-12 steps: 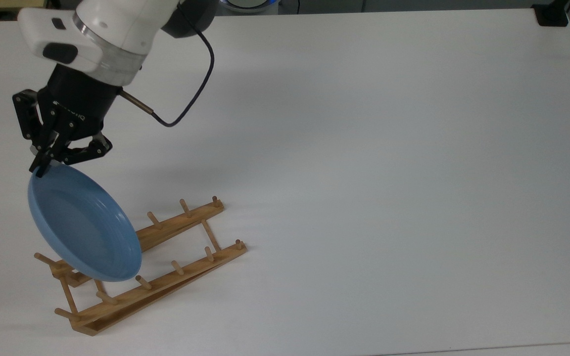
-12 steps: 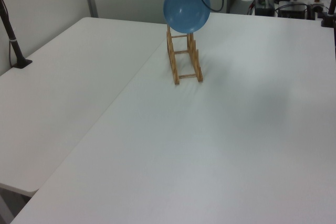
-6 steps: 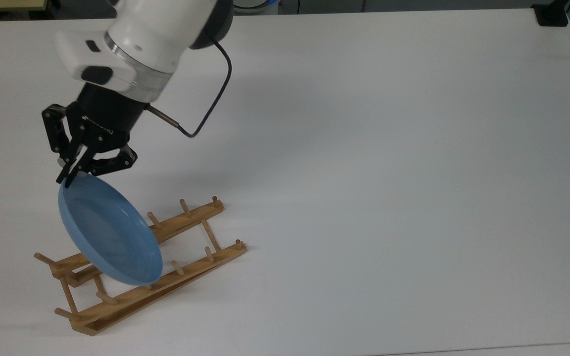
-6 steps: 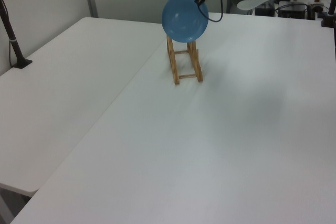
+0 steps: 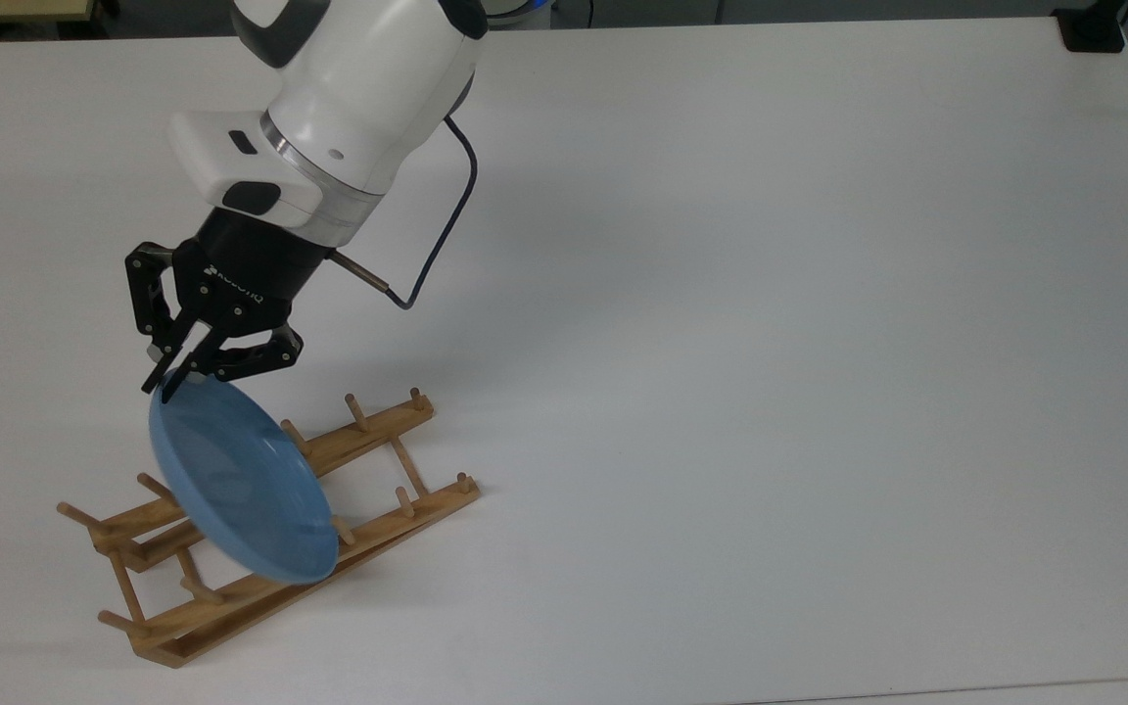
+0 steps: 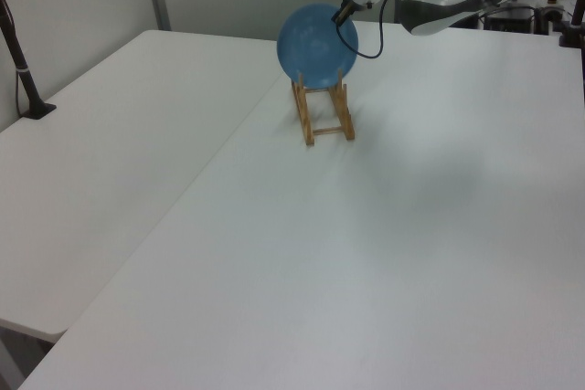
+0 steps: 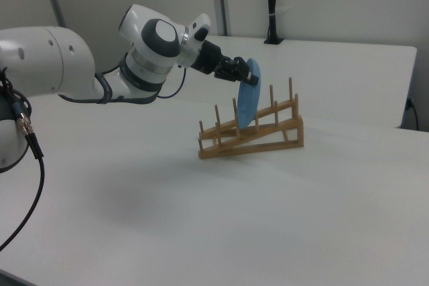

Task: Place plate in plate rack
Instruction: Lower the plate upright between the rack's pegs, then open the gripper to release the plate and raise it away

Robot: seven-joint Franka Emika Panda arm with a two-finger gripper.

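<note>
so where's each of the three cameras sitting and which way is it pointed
Top view: high above the white table, looking down; white arm, black gripper pinching the round light-blue plate over the light-brown wooden peg rack.
Left view: raised beyond one end of the rack, facing along its rails; plate seen face-on, arm to the right of it.
Right view: low, side-on to the rack; plate edge-on, most of the arm.
All three share gripper, plate and rack.

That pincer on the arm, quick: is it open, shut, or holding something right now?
Pincer: shut on the rim of the light-blue plate, which is being lowered on edge into the wooden plate rack.
</note>
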